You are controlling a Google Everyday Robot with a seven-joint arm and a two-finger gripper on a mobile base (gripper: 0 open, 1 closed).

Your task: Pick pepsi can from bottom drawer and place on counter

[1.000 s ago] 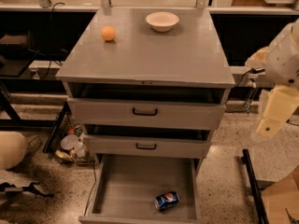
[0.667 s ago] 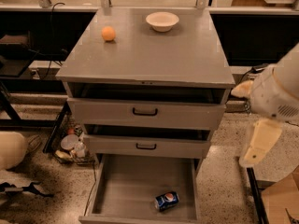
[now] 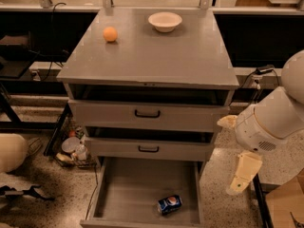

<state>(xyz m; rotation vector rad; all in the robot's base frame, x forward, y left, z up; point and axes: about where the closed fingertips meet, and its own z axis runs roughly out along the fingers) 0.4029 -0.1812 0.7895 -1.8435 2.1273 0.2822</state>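
Remote station, one camera looking down on the cabinet.

- The counter (image 3: 156,61) fills the upper middle of the view, flat and grey.
- The bottom drawer (image 3: 133,189) is pulled well out toward me, its floor bare apart from the can. The two shallower drawers (image 3: 147,114) above it stand only slightly open.
- My arm (image 3: 273,120) hangs at the right edge of the view, outside the cabinet and beside its right front corner.
- The gripper (image 3: 243,173) points down off the arm's end, over the speckled floor just right of the drawer's right wall. It holds nothing. It is spread wide.
- A white bowl (image 3: 165,23) sits at the back of the counter and an orange ball (image 3: 110,34) to its left. Both are well apart from my work.
- The pepsi can (image 3: 169,204) lies on its side on the drawer floor, in the front right part, logo up.

Relation that matters: the can lies left of the gripper in the view and lower, with the drawer's right wall between them. Its long axis runs roughly left to right, the right end angled a little toward the back. My judgement: I must carry the gripper left over that wall, then descend and close across the can's narrow width.
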